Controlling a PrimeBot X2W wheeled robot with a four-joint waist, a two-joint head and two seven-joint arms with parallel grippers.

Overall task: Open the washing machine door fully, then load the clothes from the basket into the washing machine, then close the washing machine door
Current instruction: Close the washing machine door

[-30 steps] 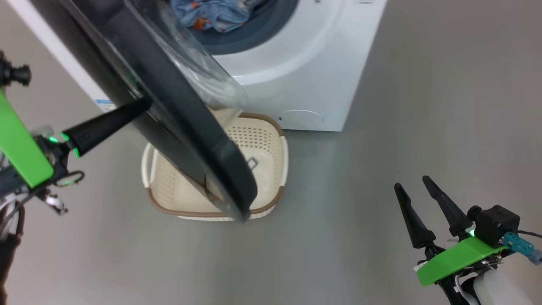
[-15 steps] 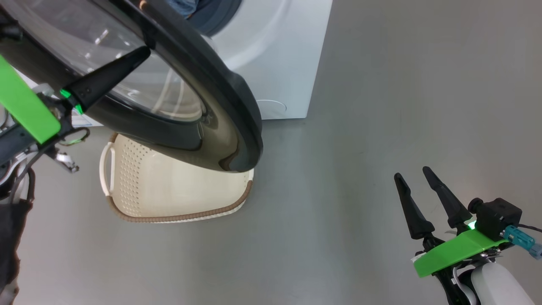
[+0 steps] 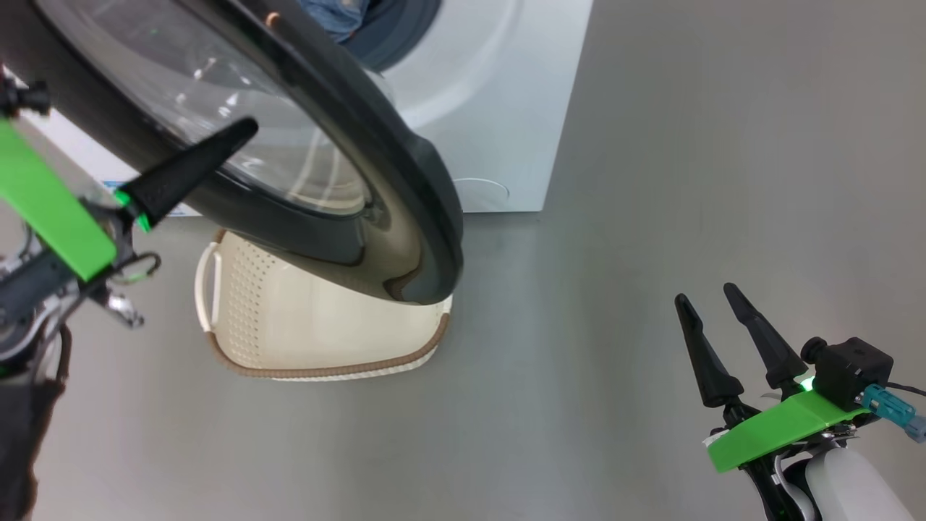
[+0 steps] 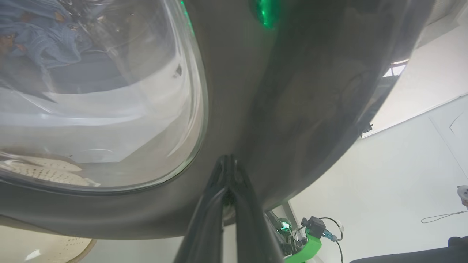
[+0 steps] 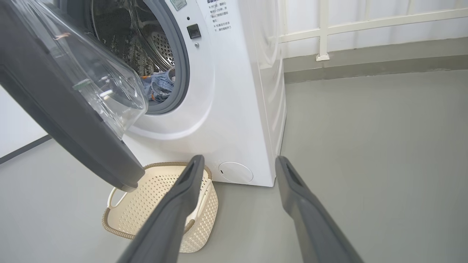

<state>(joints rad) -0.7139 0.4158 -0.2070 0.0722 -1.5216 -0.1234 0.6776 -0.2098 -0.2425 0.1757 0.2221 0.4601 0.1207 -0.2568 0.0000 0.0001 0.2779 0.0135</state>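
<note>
door: the washing machine door (image 3: 416, 239) has a glossy black ring around a bulging clear bowl; it stands swung partway out from the washing machine (image 3: 492, 108), directly ahead of the left fingertips.
clothes: light blue fabric with orange print (image 5: 159, 86) lies in the drum mouth, beyond the door and far ahead of the right fingers.
basket: the cream perforated basket (image 3: 318, 373) with a brown rim sits on the floor under the door's lower edge, below the left fingers.
left gripper (image 3: 242, 134): fingers pressed together, holding nothing; tips against the black ring, just beside the glass edge.
right gripper (image 3: 705, 294): fingers spread wide, empty, well apart from door and basket.
floor (image 3: 615, 362): plain grey, smooth.
room: a white wall with a pale railing (image 5: 321, 29) stands behind the machine.
</note>
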